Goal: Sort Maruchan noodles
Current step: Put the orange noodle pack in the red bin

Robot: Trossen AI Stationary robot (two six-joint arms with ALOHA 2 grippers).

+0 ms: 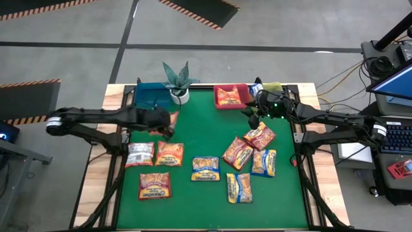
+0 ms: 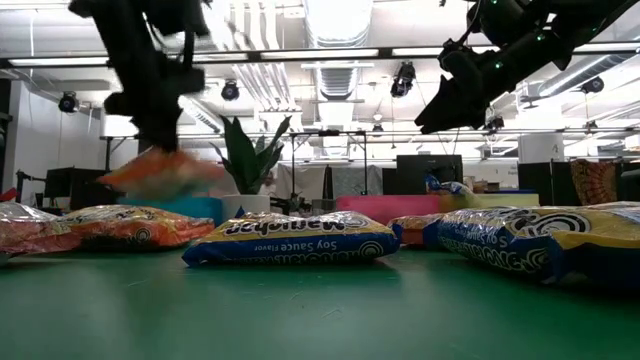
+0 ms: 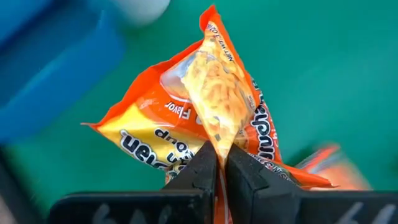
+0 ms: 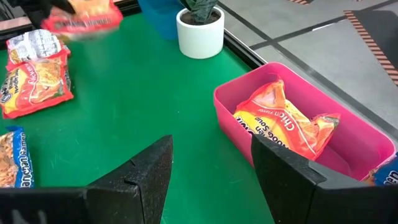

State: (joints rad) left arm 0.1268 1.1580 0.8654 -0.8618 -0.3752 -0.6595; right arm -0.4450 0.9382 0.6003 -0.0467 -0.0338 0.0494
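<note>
My left gripper (image 3: 216, 163) pinches a bunched fold near the middle of the orange Maruchan packet (image 3: 205, 106); it may slip free. Right gripper (image 4: 211, 163) gapes empty

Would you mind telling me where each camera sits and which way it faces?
High: overhead, straight down on the green table; both arms show.
Low: at tabletop height, looking level across the packets; arms enter from above.
Left wrist: behind the left gripper, shut on an orange packet.
Right wrist: behind the open right gripper, facing the red bin.
Shared: the lifted orange packet also appears in the low view.
</note>
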